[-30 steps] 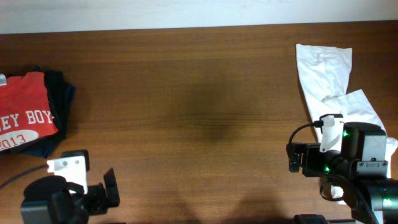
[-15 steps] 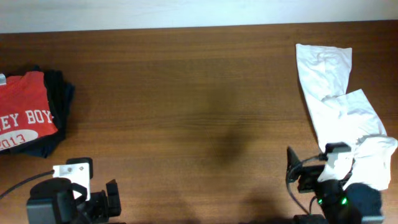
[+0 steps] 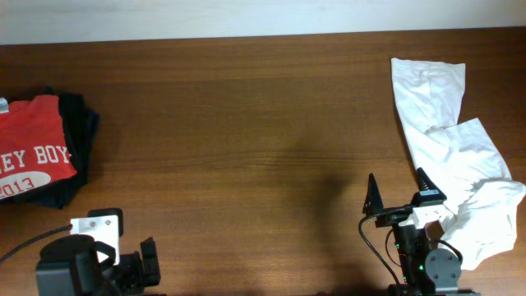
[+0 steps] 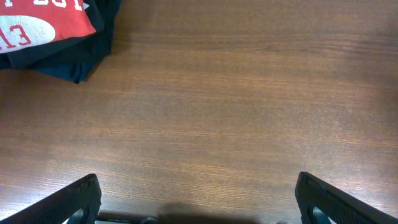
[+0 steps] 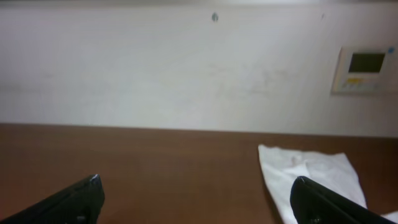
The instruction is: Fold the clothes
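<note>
A crumpled white garment lies unfolded along the table's right side; its far end shows in the right wrist view. A folded stack with a red printed shirt on dark clothes sits at the far left; its corner shows in the left wrist view. My left gripper is open and empty at the front left edge, over bare wood. My right gripper is open and empty at the front right, just left of the white garment, fingers pointing toward the far wall.
The brown wooden table spans the view. A white wall with a small thermostat panel stands behind the table's far edge.
My right arm has lowered a little and tilted up, so its fingers now point toward the far wall. The white garment has not shifted. The left arm drew back a little.
</note>
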